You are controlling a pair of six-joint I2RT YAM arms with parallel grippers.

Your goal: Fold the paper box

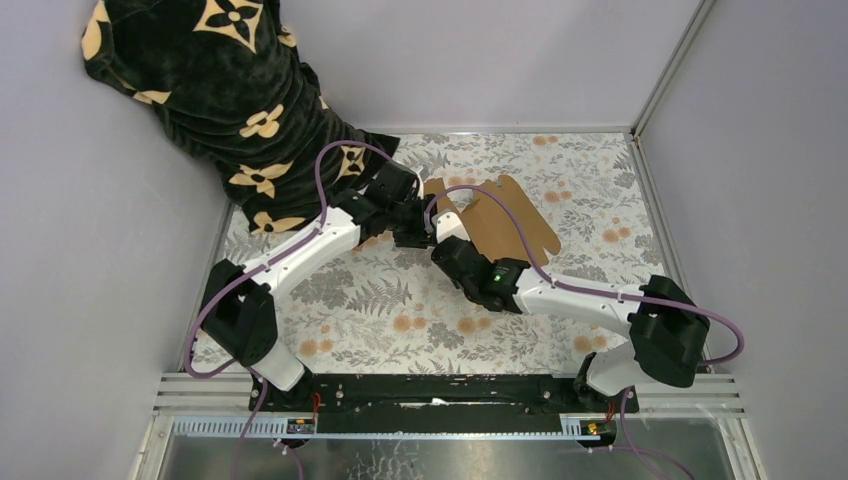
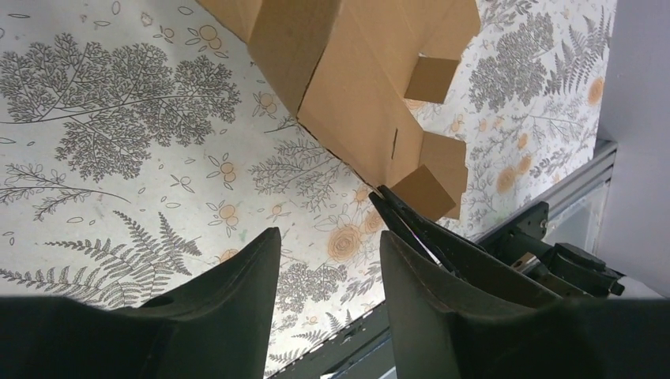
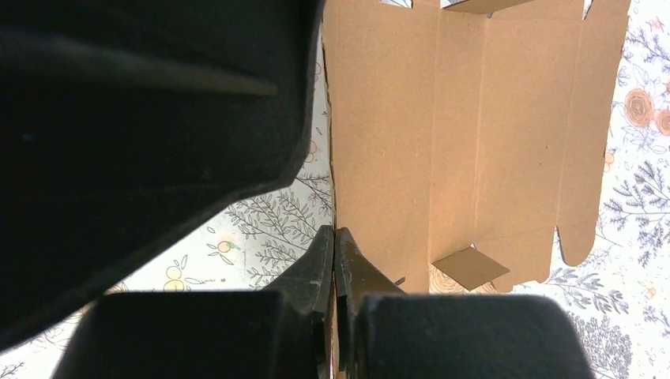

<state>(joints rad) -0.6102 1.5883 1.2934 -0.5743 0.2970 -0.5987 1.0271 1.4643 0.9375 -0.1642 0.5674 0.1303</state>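
Note:
The paper box [image 1: 505, 215] is a flat brown die-cut cardboard sheet, lying partly raised on the floral table behind the two grippers. My right gripper [image 1: 447, 228] is shut on the sheet's near left edge. In the right wrist view the fingers [image 3: 333, 237] pinch the edge of the sheet [image 3: 474, 134], and a small flap stands up. My left gripper [image 1: 412, 232] is open and empty just left of the sheet. In the left wrist view its jaws [image 2: 330, 237] stand apart over the tablecloth, with the sheet [image 2: 355, 95] ahead and the right gripper's fingers [image 2: 415, 225] clamped on its corner.
A black cloth with tan flower marks [image 1: 230, 90] hangs over the table's far left corner. Grey walls close in the left, back and right sides. A metal rail [image 1: 450, 392] runs along the near edge by the arm bases. The left gripper's body [image 3: 142, 103] fills the right wrist view's left half.

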